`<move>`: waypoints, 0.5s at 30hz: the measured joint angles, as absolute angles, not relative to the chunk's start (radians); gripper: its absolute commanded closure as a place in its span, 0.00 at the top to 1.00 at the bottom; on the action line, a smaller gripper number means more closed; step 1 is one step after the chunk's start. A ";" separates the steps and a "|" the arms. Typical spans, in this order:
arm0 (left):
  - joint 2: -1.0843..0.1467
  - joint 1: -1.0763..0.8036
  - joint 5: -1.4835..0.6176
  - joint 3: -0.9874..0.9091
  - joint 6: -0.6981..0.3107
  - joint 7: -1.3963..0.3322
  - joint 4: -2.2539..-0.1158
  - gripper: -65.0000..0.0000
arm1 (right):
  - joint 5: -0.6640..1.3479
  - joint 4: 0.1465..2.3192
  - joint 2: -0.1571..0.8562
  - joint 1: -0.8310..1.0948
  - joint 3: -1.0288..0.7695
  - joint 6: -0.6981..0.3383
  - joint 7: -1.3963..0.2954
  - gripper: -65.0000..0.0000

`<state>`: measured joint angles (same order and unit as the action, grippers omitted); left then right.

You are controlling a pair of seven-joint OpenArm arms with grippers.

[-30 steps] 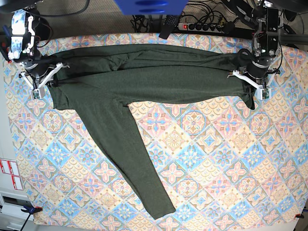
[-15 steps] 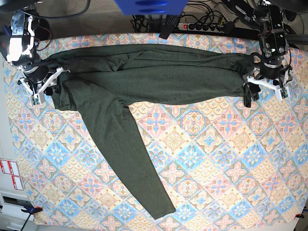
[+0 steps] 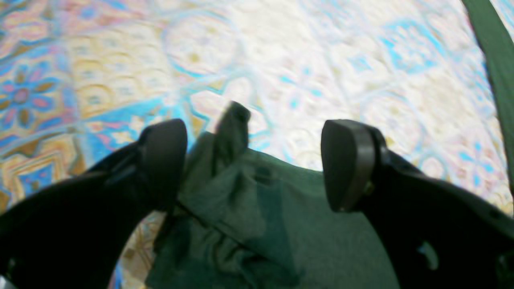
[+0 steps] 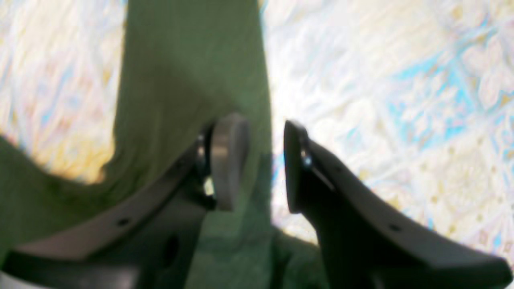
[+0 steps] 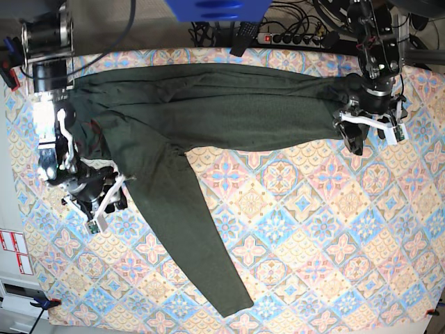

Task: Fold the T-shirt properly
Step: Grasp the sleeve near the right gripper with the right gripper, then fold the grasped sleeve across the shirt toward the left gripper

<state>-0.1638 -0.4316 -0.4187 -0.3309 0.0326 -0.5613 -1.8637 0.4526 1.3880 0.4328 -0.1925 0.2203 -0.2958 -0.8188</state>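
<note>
**A:** Where is your T-shirt (image 5: 229,101)?

**B:** It lies flat across the top of the table (image 5: 313,229). One sleeve runs down toward the near edge.

**A:** And your left gripper (image 3: 253,164)?

**B:** Its jaws are wide apart over a bunched cuff (not squeezing it).

**A:** Your right gripper (image 4: 265,160)?

**B:** A gap shows between its jaws. They straddle the shirt's edge, holding nothing.
</note>
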 measured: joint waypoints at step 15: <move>-0.167 -0.432 -0.416 -0.340 0.033 -0.647 -1.864 0.81 | 0.450 0.996 0.351 -0.329 0.279 -0.297 -0.735 0.41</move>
